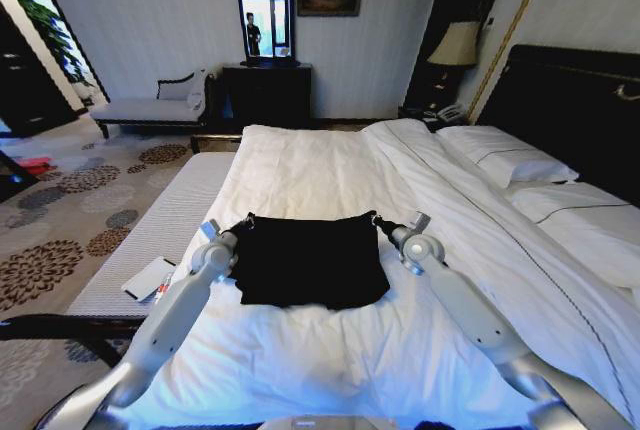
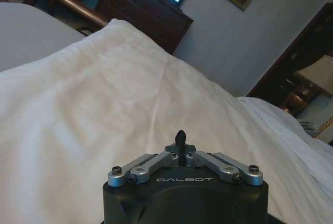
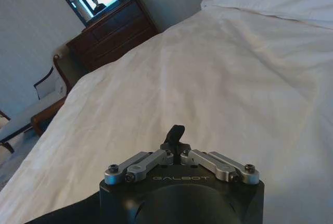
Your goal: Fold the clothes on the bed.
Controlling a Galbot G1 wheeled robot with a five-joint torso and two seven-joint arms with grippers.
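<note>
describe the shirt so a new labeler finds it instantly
Start at the bed with the white duvet. The clothes lie at its near end as a flat black rectangle, the left hand and right hand at its two far corners. It is the only dark thing on the white bedding.

Closed left end effector [image 2: 180,136] above white duvet [image 2: 104,104]

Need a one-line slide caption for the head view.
Left gripper and right gripper shut on the far corners of the black T-shirt on the bed's white duvet.
</note>
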